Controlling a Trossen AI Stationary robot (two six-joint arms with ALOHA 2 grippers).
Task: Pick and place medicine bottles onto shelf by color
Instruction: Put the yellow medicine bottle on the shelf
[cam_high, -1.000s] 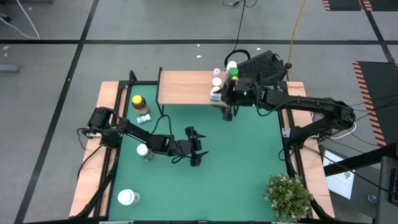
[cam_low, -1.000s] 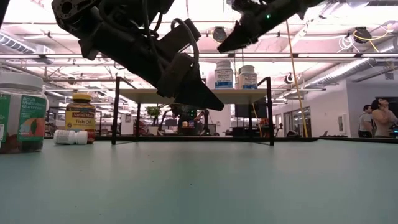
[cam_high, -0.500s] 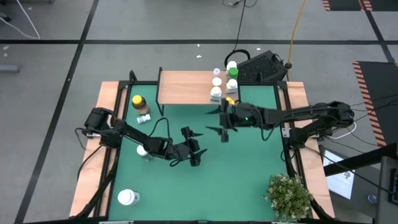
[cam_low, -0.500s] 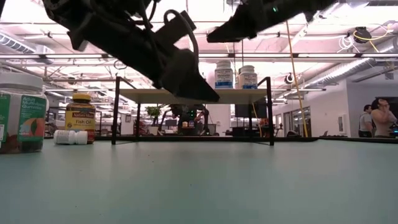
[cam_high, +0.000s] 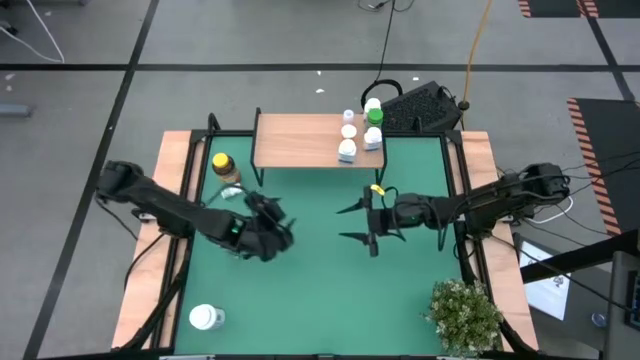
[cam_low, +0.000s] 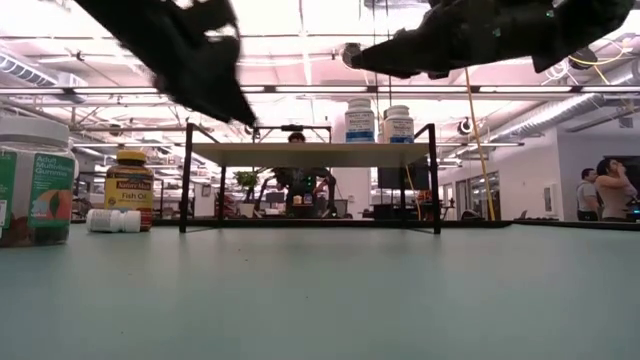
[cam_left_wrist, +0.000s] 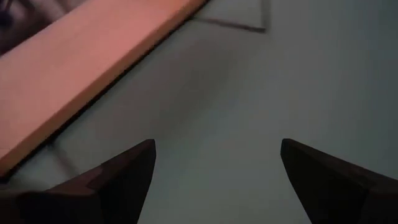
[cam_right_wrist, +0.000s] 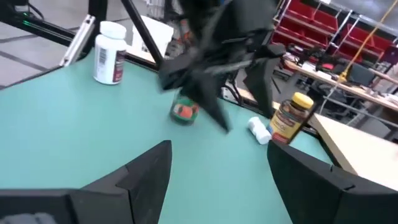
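Note:
The shelf (cam_high: 300, 140) stands at the table's far edge. Several white bottles (cam_high: 347, 150) and a green-capped one (cam_high: 374, 118) stand on its right end. An amber yellow-capped bottle (cam_high: 221, 163) stands on the table at the far left, with a small white bottle (cam_high: 231, 188) lying beside it. A white bottle (cam_high: 206, 317) stands near the left front corner. A gummy jar (cam_right_wrist: 185, 111) sits under my left arm. My left gripper (cam_high: 276, 230) hangs open above the table, left of centre. My right gripper (cam_high: 352, 222) hovers open at mid-table, pointing left.
A potted plant (cam_high: 465, 315) fills the near right corner. A black device (cam_high: 420, 105) lies behind the shelf, off the table. Bare green mat (cam_high: 330, 300) stretches across the table's middle and front. People (cam_low: 610, 185) stand in the room beyond.
My right gripper has left the shelf's right end, come toward the near edge and down to mid-table, and tipped to point level. My left gripper has drawn back toward the left edge, risen and rolled. Both stayed open.

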